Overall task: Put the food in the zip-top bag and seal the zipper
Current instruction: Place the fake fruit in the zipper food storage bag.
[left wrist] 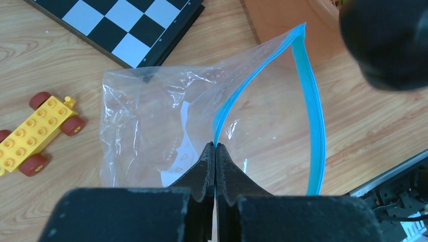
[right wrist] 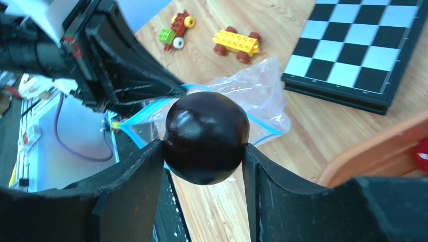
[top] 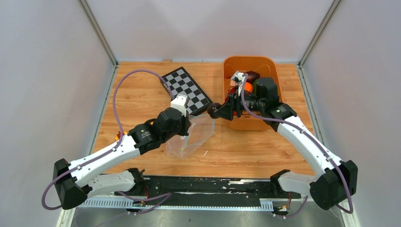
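Grip state, left gripper (left wrist: 215, 146): jaws fully together, tips pinching one lip of the zipper (left wrist: 319, 116).

Zip-top bag (left wrist: 151, 126) hangs from the left gripper above the wooden table (top: 246, 151), centre of the top view, just below the near corner of the checkerboard (top: 187, 90). The bag is clear and crinkled, and a white label shows through it. Its mouth is open. The two blue lips bow apart into a loop: one runs from the pinch to the upper right of the left wrist frame, the other curves down the right side.

Right gripper (right wrist: 203, 145): jaws partly apart and clamped on a dark fruit (right wrist: 206, 133), round and glossy, with one finger against each side. In the top view the fruit sits between the bag's far edge and the left wall of the orange basket (top: 250, 58). It is clear of the table.

View differences:
- Left wrist: shows the zipper loop plainly, with a yellow toy car (left wrist: 38, 132) at left apart from the bag. A dark blur at upper right is the fruit in the right gripper.
- Right wrist: shows the bag mouth behind the fruit, and brick pieces (right wrist: 176, 31) at the top of the frame.
- Top view: the one showing most of the basket's contents, an orange piece (top: 247, 87) among others, partly hidden by the right arm.
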`<control>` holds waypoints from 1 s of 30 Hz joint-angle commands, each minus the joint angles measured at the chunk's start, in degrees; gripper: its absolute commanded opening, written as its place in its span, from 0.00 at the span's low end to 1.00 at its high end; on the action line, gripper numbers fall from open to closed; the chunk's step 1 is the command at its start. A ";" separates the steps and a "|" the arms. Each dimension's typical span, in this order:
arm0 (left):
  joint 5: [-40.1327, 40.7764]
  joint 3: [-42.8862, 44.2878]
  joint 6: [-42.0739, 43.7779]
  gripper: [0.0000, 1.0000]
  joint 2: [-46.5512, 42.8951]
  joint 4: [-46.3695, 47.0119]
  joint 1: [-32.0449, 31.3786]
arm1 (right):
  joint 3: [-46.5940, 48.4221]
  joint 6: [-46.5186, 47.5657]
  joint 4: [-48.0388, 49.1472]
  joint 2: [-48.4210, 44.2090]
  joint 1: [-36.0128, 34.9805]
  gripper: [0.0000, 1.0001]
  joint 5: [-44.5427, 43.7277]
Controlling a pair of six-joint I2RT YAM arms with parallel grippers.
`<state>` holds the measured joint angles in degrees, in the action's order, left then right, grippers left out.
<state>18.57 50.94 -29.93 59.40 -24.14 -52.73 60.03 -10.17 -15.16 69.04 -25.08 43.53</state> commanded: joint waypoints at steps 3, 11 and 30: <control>-0.77 0.11 -1.33 0.00 -2.39 2.93 0.27 | 1.96 9.40 -5.65 -0.89 -4.42 0.35 3.91; -1.60 0.13 -1.46 0.00 -3.06 3.13 0.26 | 5.05 9.87 -6.47 2.94 -10.08 0.35 -4.86; 0.35 0.73 -1.77 0.00 -5.08 2.64 0.26 | 8.19 11.01 -7.33 5.39 -15.91 0.70 -17.68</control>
<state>17.23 50.94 -30.79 55.57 -23.31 -52.73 66.92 0.27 -25.98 77.54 -40.95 26.06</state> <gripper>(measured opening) 0.007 0.667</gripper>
